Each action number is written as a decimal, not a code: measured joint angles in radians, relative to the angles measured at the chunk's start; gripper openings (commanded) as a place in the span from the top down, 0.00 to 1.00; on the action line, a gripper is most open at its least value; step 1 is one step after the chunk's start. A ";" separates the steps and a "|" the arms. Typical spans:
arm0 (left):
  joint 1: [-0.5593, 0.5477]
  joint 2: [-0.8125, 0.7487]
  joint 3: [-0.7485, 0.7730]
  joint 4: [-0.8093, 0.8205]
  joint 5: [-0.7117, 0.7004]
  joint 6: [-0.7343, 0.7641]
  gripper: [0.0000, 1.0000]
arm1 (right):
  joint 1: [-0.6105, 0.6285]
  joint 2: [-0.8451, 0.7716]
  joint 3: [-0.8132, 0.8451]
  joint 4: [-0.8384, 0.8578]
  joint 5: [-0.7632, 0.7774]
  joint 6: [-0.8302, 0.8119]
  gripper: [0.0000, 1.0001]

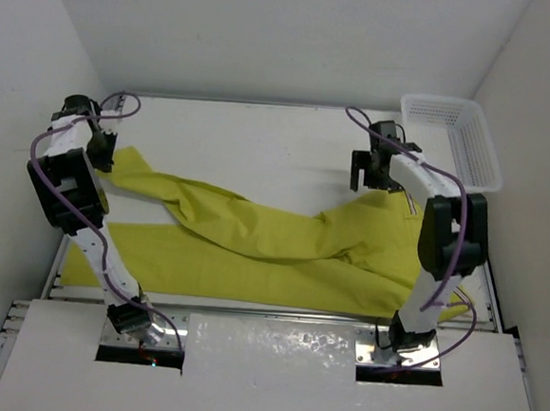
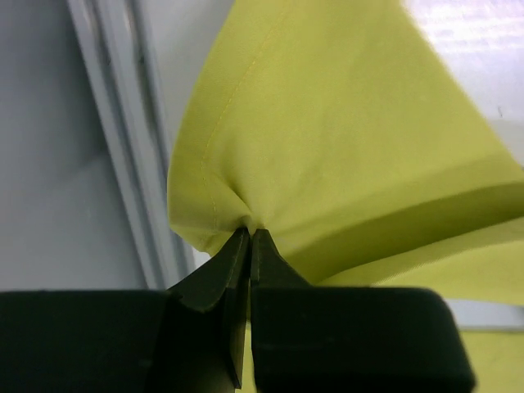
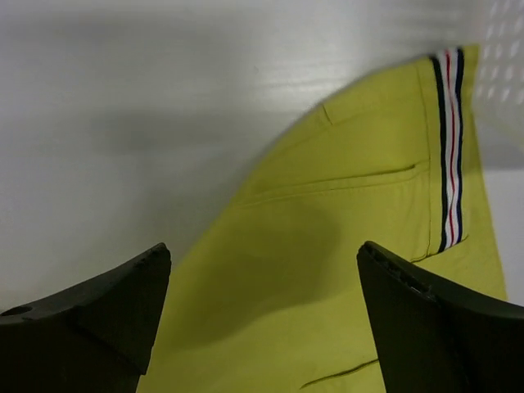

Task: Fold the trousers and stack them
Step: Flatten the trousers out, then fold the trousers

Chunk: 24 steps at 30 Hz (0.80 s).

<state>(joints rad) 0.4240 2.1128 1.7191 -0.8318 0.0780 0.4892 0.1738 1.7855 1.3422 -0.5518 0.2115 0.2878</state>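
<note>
Top view, trousers: the mustard-yellow trousers (image 1: 281, 244) lay spread across the table (image 1: 262, 133), waist to the right. One leg lay flat along the near edge; the other was rumpled and drawn toward the far-left corner.
Top view, surroundings: a white mesh basket (image 1: 479, 150) sat in the far-right corner, apart from the cloth. Bare tabletop ran along the far side.
Left wrist view, grip: the left gripper (image 2: 250, 239) was pinched tight on a leg's edge (a small pucker at the tips), close beside the table's side rail (image 2: 123, 139).
Right wrist view, grip: the right gripper (image 3: 262, 250) stood spread wide, holding nothing, above the waist end.
Right wrist view, cloth: the striped waistband trim (image 3: 449, 147) and a pocket seam showed, with white table beyond.
</note>
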 measured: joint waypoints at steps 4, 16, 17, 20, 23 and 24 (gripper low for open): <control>0.004 -0.106 -0.029 -0.045 0.011 0.029 1.00 | -0.034 0.192 0.045 -0.087 0.045 0.036 0.03; 0.124 -0.134 0.280 -0.149 0.025 0.037 1.00 | -0.059 0.300 0.083 -0.086 0.100 0.114 1.00; 0.138 -0.134 0.313 -0.159 0.032 0.037 1.00 | -0.060 0.298 0.082 -0.084 0.102 0.119 1.00; 0.147 -0.134 0.372 -0.189 0.043 0.036 1.00 | -0.060 0.258 0.041 -0.053 0.100 0.128 1.00; 0.137 -0.132 0.405 -0.214 0.044 0.043 1.00 | -0.070 0.128 -0.060 -0.015 0.105 0.132 1.00; 0.136 -0.132 0.416 -0.220 0.047 0.046 1.00 | -0.077 0.070 -0.095 0.003 0.108 0.136 1.00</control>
<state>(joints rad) 0.5602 1.9808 2.1349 -1.0523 0.1246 0.5354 0.0963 1.8553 1.2476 -0.5491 0.3195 0.4236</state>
